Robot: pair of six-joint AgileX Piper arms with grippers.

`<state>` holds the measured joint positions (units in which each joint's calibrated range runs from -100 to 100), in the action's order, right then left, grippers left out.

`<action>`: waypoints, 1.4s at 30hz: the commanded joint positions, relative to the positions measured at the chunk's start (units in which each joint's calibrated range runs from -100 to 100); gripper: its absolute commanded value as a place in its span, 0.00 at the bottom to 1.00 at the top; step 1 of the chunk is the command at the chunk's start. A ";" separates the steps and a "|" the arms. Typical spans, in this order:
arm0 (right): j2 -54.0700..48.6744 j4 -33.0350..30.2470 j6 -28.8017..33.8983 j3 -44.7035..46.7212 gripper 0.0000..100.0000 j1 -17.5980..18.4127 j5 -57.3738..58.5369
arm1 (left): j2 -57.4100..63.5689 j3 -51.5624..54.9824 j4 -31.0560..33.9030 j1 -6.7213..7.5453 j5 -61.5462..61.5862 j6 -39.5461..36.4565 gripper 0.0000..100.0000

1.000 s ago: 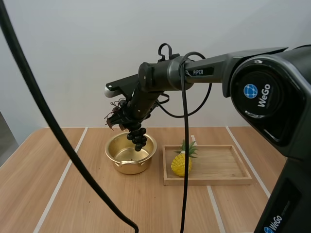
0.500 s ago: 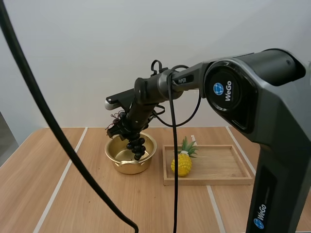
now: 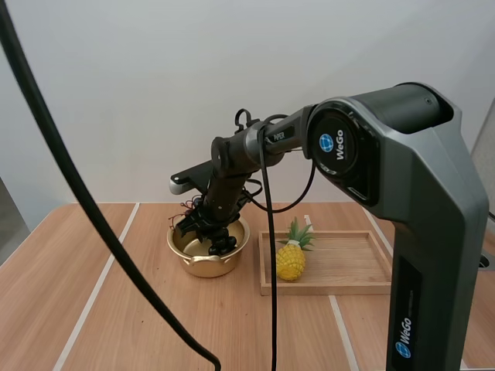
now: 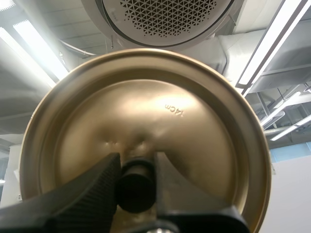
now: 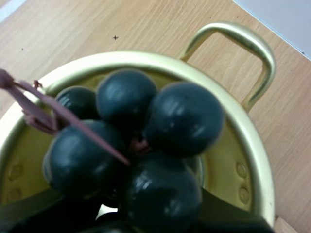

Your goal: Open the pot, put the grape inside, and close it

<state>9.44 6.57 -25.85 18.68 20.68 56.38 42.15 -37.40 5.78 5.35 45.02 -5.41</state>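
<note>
My left gripper (image 4: 136, 164) holds the lid (image 4: 146, 107) up, one ribbed finger on each side of its black knob (image 4: 135, 189), pinched tight. One lid: round, brass-coloured metal, smooth and shallowly dished, with a raised rim and "14cm" stamped in it.

My right arm comes in from the right with the elbow high and the forearm slanting down and left. My right gripper (image 3: 199, 226) sits low over the mouth of the pot (image 3: 203, 267), left of centre on the table (image 3: 116, 309). Its fingers are clamped around the bunch of grapes (image 5: 170, 121), which hangs inside the rim; I cannot tell whether it touches the bottom.

One pot: open, the same brass-coloured metal, round, with rivets on the inner wall and a loop handle (image 5: 233, 46). One bunch: five berries I can count, dark, round and glossy, on a reddish stem.

Just right of the pot, one wooden tray (image 3: 348, 263): rectangular, pale, low-walled. One yellow pineapple (image 3: 291, 261) stands upright at its left end, with knobbly skin and a green crown.
</note>
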 commanded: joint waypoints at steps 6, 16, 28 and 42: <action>-0.40 -2.19 -0.23 -0.39 0.00 0.15 8.27 | 0.11 -0.30 0.41 0.03 -1.93 -0.44 0.00; 5.29 -3.42 -0.23 -0.39 0.00 0.15 13.30 | 0.11 -0.30 0.41 0.03 -1.93 -0.44 0.00; 5.90 -4.87 -0.23 -0.39 0.00 0.15 12.98 | 0.11 -0.30 0.41 0.03 -1.93 -0.44 0.00; 8.96 -5.08 0.93 -0.39 0.00 0.15 16.58 | 0.11 -0.30 0.41 0.03 -1.93 -0.44 0.00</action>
<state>17.64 2.77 -24.76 16.77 20.90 60.09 42.15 -37.40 5.78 5.35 45.02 -5.41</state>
